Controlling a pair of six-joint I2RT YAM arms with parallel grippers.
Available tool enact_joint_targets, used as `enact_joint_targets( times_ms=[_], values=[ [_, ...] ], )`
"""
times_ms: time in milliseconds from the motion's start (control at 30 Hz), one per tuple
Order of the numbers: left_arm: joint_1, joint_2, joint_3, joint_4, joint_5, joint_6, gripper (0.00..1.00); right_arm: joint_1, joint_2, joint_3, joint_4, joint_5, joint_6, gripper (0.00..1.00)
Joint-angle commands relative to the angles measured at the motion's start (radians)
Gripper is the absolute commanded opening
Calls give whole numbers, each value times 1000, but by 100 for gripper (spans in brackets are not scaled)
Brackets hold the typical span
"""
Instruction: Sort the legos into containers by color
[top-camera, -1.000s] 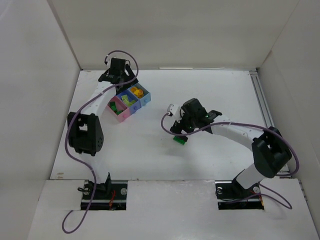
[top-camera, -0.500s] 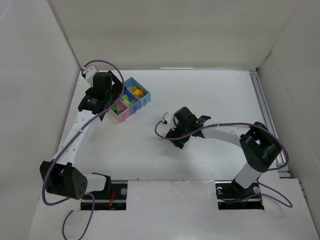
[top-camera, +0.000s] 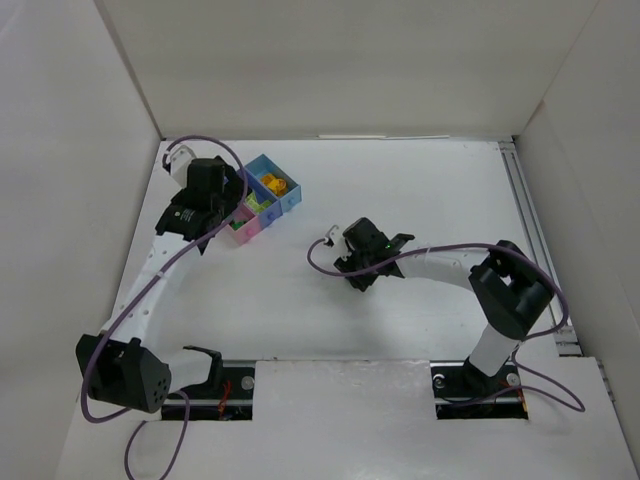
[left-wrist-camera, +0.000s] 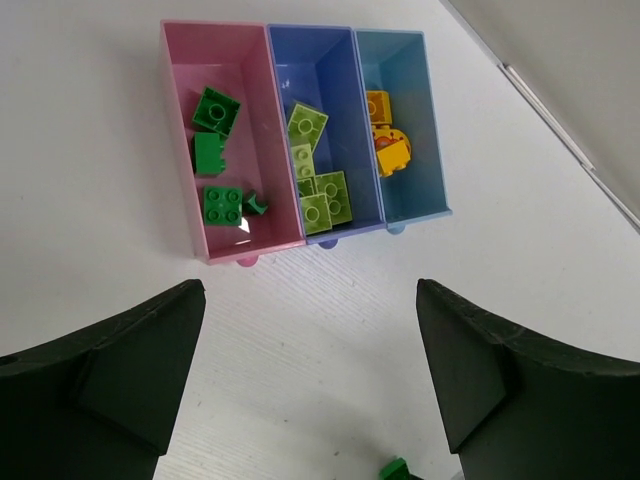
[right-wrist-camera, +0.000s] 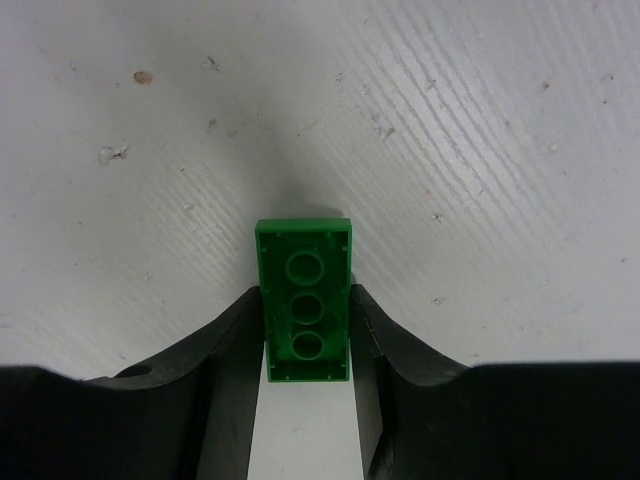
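1. Nearest the arm bases, the right gripper (right-wrist-camera: 305, 335) is low over the white table (top-camera: 420, 190), toward its middle. Its two fingers (right-wrist-camera: 230, 350) press on the long sides of one dark green brick (right-wrist-camera: 303, 290), pinching it.
2. That brick shows its hollow underside to the wrist camera, with three round tubes in a row. One short end sticks out past the fingertips. I cannot tell whether it rests on the table or sits just above it.
3. A purple cable (top-camera: 318, 252) loops off the right wrist, to the left of it.
4. Further back and to the left, the left gripper (left-wrist-camera: 310, 375) hovers just on the near side of the tray (left-wrist-camera: 268, 130). Its dark fingers (left-wrist-camera: 120, 380) are spread wide with nothing between them.
5. At the bottom edge of the left wrist view is the green brick held in the right gripper, cropped.
6. The tray has three long compartments side by side, and sits on the table's far left part.
7. The pink compartment (left-wrist-camera: 235, 150) holds the dark green bricks (left-wrist-camera: 216, 110), three studded ones plus a small bit.
8. The violet-blue compartment (left-wrist-camera: 320, 80), in the middle, holds the lime bricks (left-wrist-camera: 307, 122), about four, bunched together.
9. The light blue compartment (left-wrist-camera: 405, 195) holds the orange-yellow bricks (left-wrist-camera: 393, 150), seemingly two, touching.
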Motion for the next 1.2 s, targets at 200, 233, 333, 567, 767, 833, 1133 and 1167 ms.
enact_joint_targets(
  times_ms=[200, 233, 333, 567, 767, 833, 1133, 1167],
  values=[
    [-5, -57, -17, -27, 2, -44, 84, 21, -65, 0, 41, 36, 11, 24],
    [-5, -78, -26, -36, 2, -53, 86, 21, -75, 10, 55, 18, 1, 23],
    [-5, -114, -51, -61, 2, -78, 86, 21, -89, 52, 78, -35, -39, 23],
    [-5, -177, -72, -162, -9, -95, 87, 21, 37, 322, 159, -193, -76, 20],
    [-5, -250, -92, -180, 3, -96, 88, 40, 219, 657, 196, -340, -66, 20],
    [-5, -276, -92, -190, 28, -96, 88, 40, 301, 731, 251, -386, -41, 20],
    [-5, -341, -114, -199, 49, -61, 94, 81, 647, 1191, 417, -333, 120, 22],
    [-5, -341, -114, -199, 49, -49, 94, 81, 704, 1228, 417, -313, 120, 22]
  ],
)
